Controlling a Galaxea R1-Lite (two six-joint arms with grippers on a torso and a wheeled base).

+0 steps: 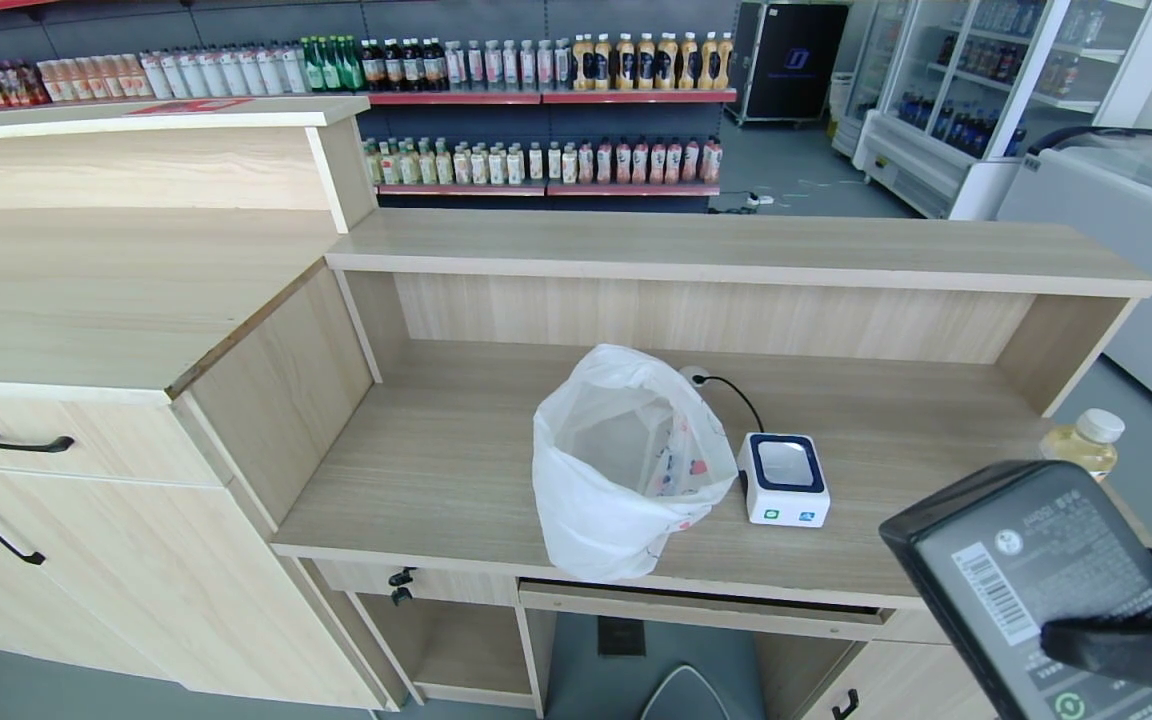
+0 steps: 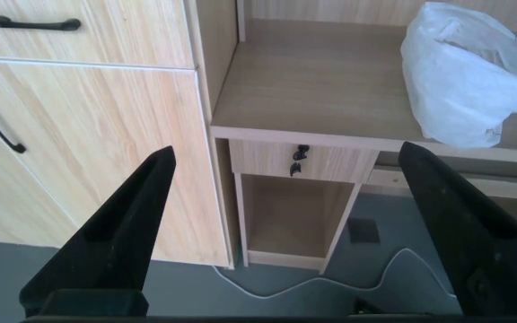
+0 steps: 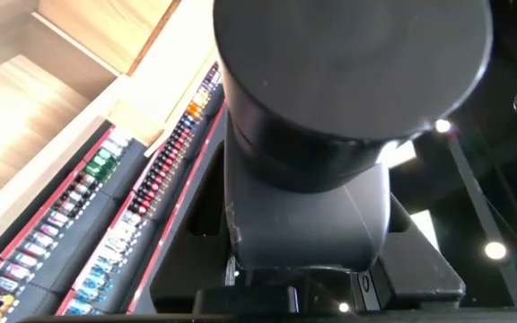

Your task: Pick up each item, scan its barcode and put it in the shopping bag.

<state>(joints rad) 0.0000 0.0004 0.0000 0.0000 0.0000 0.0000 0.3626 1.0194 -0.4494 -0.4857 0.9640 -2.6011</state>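
Jaws of our right gripper (image 1: 1131, 642) are clamped on the black bottle (image 1: 1021, 565), its barcode label facing up toward us, in front of the right end of the counter (image 1: 436, 465). Our left gripper (image 2: 287, 154) hangs with its jaws spread wide and empty before the counter's front edge. On the counter the white shopping bag (image 1: 608, 480) stands open, with the scanner (image 1: 784, 480) just beside it on its right. Farther right stands a pale yellow bottle (image 1: 1084, 442). Beyond, shelves (image 1: 546, 97) carry drinks.

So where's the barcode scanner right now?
In the head view the scanner sits on the wooden counter, close beside the white shopping bag, on the robot's right of it.
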